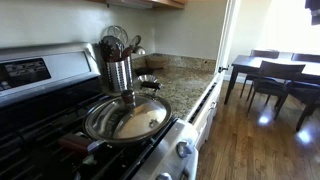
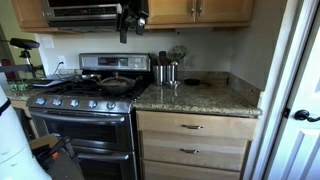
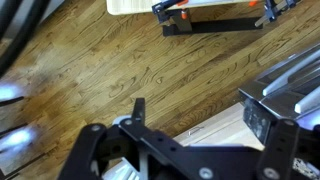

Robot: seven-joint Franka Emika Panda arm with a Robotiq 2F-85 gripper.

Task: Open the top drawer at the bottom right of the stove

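Your hand (image 2: 124, 32) hangs open and empty above the floor in front of the stove (image 2: 85, 100), ready to grab. The top drawer (image 2: 195, 126) sits shut under the countertop's (image 2: 215, 98) front edge.

stove (image 1: 40, 110) | lidded pan (image 1: 127, 118) on burner | utensil canister (image 1: 120, 72) behind pan

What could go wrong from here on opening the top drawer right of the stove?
1. The claw hangs high over the floor, far from the closed top drawer. Coming down, it may clip the countertop's front edge.
2. A similar lower drawer sits directly beneath, so it could grab the wrong front.
3. The handle looks slim, so the claw may slip off on the pull.
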